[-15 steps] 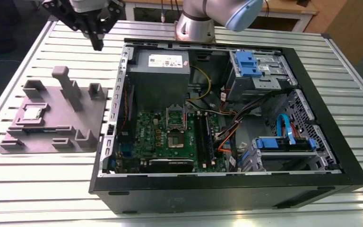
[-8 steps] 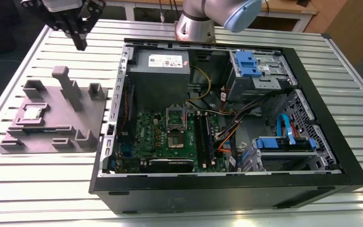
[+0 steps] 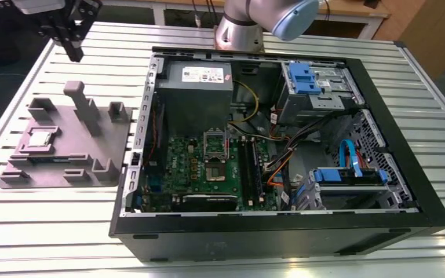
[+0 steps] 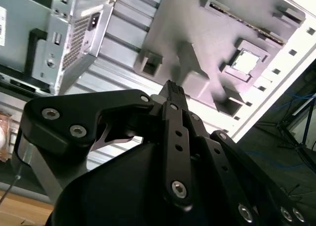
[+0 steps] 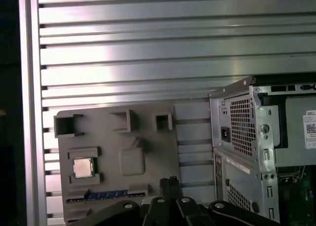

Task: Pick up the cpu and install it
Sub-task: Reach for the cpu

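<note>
The cpu [image 3: 39, 139] is a small silver square lying flat in a recess of the grey holder tray [image 3: 68, 168], at the exterior view's left. Both wrist views look down on the cpu [image 4: 245, 62] [image 5: 83, 167] in the tray [image 4: 197, 33] [image 5: 148, 152]. My gripper [image 3: 72, 53] hangs high over the table beyond the tray's far edge, well apart from the chip. Its fingers [image 4: 173, 90] [image 5: 170, 182] are pressed together, shut on nothing. Inside the open computer case [image 3: 284, 231], the green motherboard's metal socket frame [image 3: 215, 152] sits near the middle.
The tray carries upright posts [image 3: 79, 101] and a blue memory stick [image 3: 48, 157]. The case's black walls, power supply [image 3: 195, 78], drive cages [image 3: 312, 81] and loose cables [image 3: 284, 156] surround the motherboard. The slatted metal table [image 3: 53, 231] ends just left of the tray.
</note>
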Robot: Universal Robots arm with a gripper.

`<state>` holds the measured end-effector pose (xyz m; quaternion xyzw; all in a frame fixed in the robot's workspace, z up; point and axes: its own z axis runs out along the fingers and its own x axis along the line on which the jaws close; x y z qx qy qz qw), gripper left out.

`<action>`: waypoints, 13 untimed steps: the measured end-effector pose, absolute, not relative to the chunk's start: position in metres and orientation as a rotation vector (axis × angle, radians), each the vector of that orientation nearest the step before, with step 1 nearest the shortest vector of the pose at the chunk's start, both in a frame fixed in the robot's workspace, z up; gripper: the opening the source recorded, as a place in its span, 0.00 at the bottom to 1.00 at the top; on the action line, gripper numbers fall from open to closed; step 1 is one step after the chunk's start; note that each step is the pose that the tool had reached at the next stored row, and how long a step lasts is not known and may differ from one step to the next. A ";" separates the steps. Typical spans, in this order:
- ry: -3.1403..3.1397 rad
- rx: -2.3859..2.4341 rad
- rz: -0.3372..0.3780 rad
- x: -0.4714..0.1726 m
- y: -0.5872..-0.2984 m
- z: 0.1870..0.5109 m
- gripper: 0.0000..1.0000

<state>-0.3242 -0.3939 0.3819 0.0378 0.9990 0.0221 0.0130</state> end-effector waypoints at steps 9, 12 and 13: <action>3.113 0.118 0.069 -0.365 -0.394 0.380 0.11; 3.112 0.118 0.069 -0.379 -0.394 0.379 0.11; 3.113 0.118 0.069 -0.383 -0.394 0.379 0.11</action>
